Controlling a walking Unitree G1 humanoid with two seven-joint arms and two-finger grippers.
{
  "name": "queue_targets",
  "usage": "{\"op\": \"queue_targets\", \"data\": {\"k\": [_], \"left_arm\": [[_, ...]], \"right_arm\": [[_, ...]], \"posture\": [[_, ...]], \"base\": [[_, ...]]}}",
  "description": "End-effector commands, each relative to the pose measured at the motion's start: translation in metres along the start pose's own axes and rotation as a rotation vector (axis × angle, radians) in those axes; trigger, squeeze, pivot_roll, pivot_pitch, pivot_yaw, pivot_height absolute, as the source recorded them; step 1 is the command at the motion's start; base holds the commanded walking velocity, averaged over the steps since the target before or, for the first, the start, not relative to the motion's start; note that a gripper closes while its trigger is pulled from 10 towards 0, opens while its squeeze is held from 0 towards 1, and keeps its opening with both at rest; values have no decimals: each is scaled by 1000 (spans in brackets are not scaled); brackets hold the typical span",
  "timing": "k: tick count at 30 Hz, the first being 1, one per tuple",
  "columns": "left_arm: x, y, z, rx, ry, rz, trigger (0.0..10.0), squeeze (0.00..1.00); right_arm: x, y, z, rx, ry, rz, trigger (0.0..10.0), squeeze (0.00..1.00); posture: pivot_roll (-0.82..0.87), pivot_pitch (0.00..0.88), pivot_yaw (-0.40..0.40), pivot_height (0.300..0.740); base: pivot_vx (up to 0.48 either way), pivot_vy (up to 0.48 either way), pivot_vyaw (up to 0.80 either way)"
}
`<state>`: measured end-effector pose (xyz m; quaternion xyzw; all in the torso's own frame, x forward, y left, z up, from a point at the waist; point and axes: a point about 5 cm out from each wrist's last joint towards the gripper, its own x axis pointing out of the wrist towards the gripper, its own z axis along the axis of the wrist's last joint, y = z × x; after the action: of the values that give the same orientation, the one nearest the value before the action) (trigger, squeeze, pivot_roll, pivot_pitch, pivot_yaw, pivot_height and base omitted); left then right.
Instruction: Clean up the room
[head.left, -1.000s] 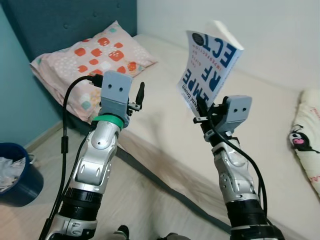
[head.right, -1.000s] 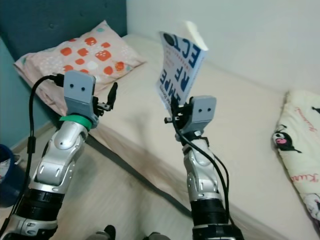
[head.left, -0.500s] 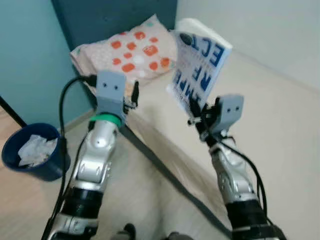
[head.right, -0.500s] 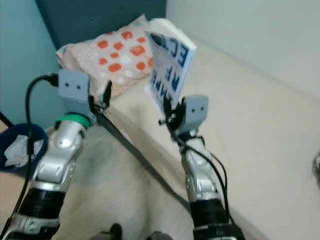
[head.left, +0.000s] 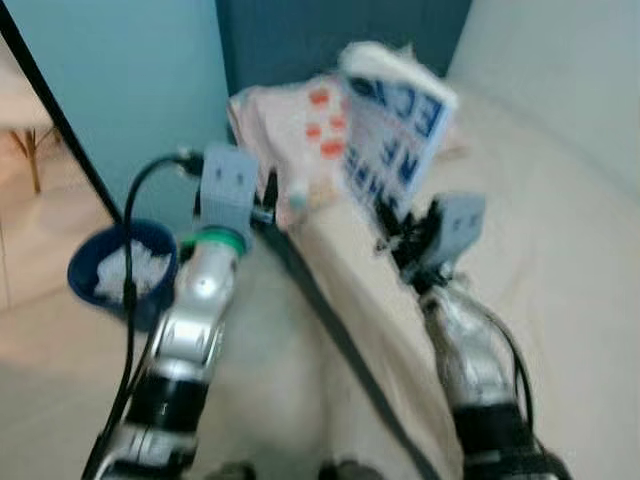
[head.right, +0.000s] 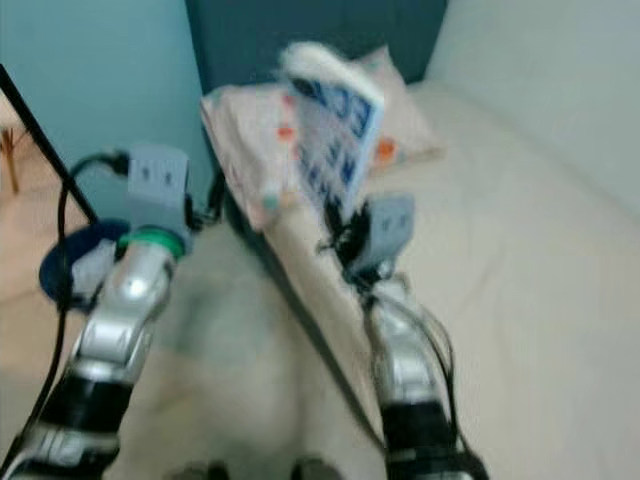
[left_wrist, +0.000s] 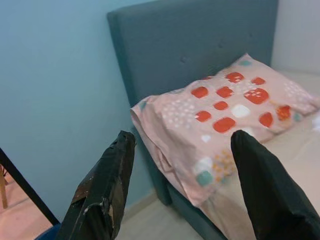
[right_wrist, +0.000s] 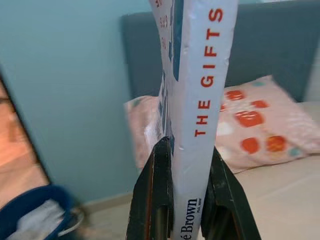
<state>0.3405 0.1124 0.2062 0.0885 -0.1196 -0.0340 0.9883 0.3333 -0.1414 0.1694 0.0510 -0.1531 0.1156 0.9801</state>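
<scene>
A white book with blue letters (head.left: 392, 140) stands upright in my right gripper (head.left: 392, 222), which is shut on its lower edge. In the right wrist view the two fingers (right_wrist: 156, 200) clamp the book's spine (right_wrist: 200, 75), which carries red letters. My left gripper (head.left: 272, 195) is raised beside the bed's corner and stands open with nothing in it; its fingers (left_wrist: 107, 187) frame the pillow (left_wrist: 220, 120) in the left wrist view. The eye views are blurred.
A pink pillow with orange patches (head.left: 300, 115) lies at the head of the cream bed (head.left: 540, 250), against a dark blue headboard (left_wrist: 190, 45). A blue bin holding crumpled paper (head.left: 120, 275) stands on the floor to the left, by the teal wall (head.left: 130, 90).
The whole picture has swung right, so the camera has turned: the bin and wall have come further into view. Both arms have moved too and the book stays held.
</scene>
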Motion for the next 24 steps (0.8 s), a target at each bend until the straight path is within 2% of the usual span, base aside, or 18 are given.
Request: {"op": "queue_targets", "data": {"k": [1, 8, 19, 21, 22, 24], "left_arm": [[-1, 2, -7, 9, 27, 2, 10000, 0], [-1, 0, -10, 27, 32, -22, 10000, 0], [-1, 0, -11, 34, 35, -29, 10000, 0], [0, 0, -11, 35, 35, -30, 10000, 0], [0, -1, -11, 36, 34, -34, 10000, 0], [0, -1, -12, 37, 35, -36, 10000, 0]], "right_arm": [[2, 2, -1, 7, -3, -10, 10000, 0], [1, -5, -2, -6, 8, -56, 10000, 0], [2, -4, -3, 8, 12, -48, 10000, 0], [2, -3, -4, 23, 15, -37, 10000, 0], [1, -1, -6, 81, 25, -19, 10000, 0], [0, -2, -7, 116, 33, -16, 10000, 0]], "posture": [[-86, 62, 6, 740], [-87, 63, 9, 740], [-87, 58, 10, 740], [-88, 55, 11, 740], [-89, 53, 12, 740], [-89, 51, 12, 740]], "base": [[480, 0, 0], [480, 0, 0], [480, 0, 0], [480, 0, 0], [480, 0, 0], [480, 0, 0]]}}
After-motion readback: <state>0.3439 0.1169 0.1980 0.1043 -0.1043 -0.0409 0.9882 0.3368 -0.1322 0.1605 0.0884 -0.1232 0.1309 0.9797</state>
